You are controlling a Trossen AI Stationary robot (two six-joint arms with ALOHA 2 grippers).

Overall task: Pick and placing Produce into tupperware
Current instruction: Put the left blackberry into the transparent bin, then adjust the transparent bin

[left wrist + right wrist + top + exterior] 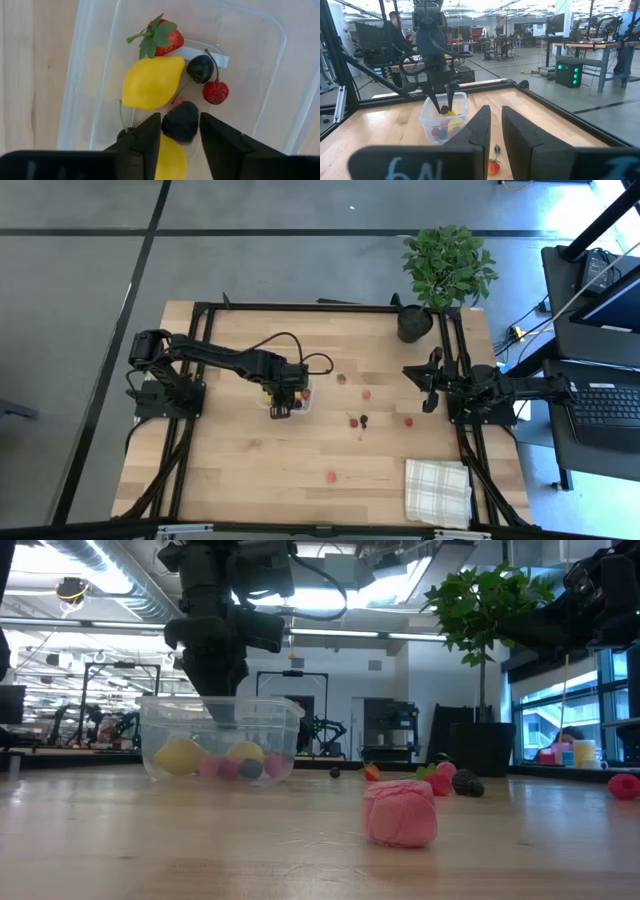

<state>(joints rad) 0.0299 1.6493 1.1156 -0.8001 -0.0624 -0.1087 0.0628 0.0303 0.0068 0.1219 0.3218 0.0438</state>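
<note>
Clear tupperware (pixel 280 45) holds two lemons (pixel 150 82), perhaps five berries (pixel 215 92).

Left arm is reaching in from the left edge toward mid-desk, wrist pointing straight down. Left gripper (pixel 180 131) is hanging with fingers (pixel 146 142) parted around a dark berry (pixel 181 121). Right arm is sitting folded at the right edge, right gripper (pixel 496 131) level, fingers slightly open.

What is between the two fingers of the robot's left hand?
In the left wrist view, a dark berry sits between the left hand's fingers, over the tupperware.
</note>
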